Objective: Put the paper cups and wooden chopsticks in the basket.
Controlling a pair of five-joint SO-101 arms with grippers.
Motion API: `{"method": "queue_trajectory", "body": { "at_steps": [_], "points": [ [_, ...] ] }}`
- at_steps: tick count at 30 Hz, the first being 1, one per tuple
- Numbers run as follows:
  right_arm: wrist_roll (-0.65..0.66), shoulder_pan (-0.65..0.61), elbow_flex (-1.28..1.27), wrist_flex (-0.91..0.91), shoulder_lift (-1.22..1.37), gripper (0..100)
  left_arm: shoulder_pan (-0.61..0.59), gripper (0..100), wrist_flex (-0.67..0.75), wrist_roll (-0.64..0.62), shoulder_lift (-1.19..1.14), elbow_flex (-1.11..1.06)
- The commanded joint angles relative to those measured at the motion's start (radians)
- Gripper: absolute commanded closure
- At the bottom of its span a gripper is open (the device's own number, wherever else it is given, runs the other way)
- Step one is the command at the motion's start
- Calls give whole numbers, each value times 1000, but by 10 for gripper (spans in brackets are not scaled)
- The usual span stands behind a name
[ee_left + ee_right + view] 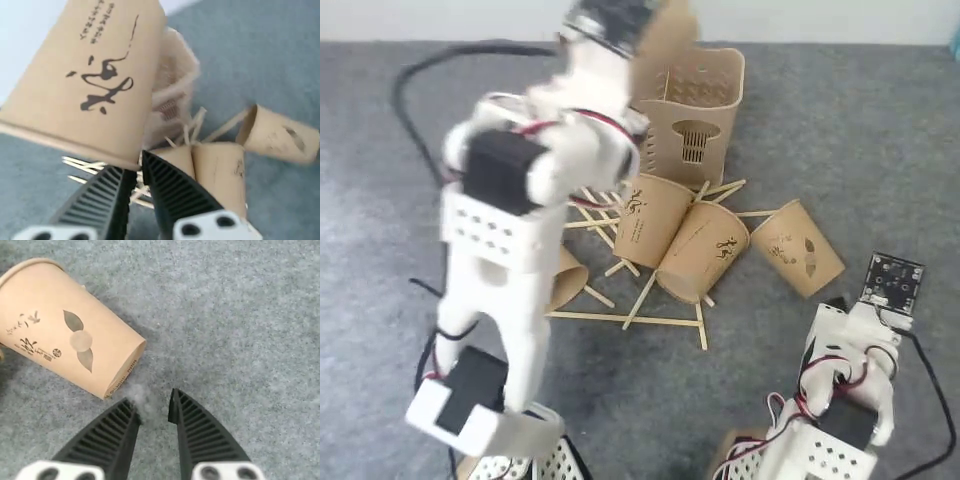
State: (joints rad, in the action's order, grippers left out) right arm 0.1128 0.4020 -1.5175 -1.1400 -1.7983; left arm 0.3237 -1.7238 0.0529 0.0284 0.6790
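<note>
While your left arm stands raised high and stretched toward the far edge of the worktop (880,130), your left gripper (140,161) is pinching the rim of the held cup (95,75), its fingers pressed together on the lip. That paper cup hangs tilted, its mouth toward the gripper and its base pointing away, and in the high view it sits against the upper left rim of the basket (705,110). The basket stands upright near the far edge, about mid-width.

In front of the basket, near the middle of the worktop, the two lying cups (675,235) rest side by side and touching, on top of the scattered wooden chopsticks (620,318). A half-hidden cup (565,278) lies partly under your left arm.

Your right arm (850,370) is folded low by the near right corner. Your right gripper (152,400) points down at the worktop with its fingers slightly spread and nothing between them. The side cup (65,340) lies on its side just beside one fingertip, not touching it.
</note>
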Motion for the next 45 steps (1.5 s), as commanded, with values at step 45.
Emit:
{"method": "queue_trajectory", "body": {
  "at_steps": [45],
  "points": [
    [23, -8, 5, 1, -13, 912, -161, 988, -34, 578, 506, -1171]
  ]
}}
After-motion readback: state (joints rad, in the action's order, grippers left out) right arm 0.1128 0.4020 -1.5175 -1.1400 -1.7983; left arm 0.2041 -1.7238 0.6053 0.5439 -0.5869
